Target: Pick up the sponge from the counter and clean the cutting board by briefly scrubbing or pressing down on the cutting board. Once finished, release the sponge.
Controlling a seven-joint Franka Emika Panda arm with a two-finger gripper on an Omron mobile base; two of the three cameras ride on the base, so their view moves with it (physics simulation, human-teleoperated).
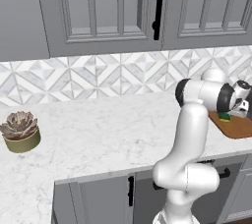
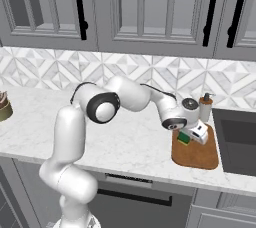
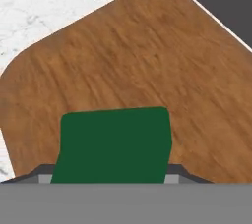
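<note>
Two dark fingertips (image 3: pixel 47 171) we see flanking the sponge (image 3: pixel 113 144) at lower centre, our gripper (image 2: pixel 192 134) clamped on it, sponge over the cutting board (image 3: pixel 147 56), right of frame on the counter (image 2: pixel 140 142).

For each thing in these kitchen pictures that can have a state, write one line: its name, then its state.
Green-topped yellow sponge: clamped in the gripper, over the board.
Reddish-brown wooden cutting board: flat on the counter.
Two-finger gripper: shut on the sponge.
Grey upper cabinet doors: closed.
Potted succulent: upright.
</note>
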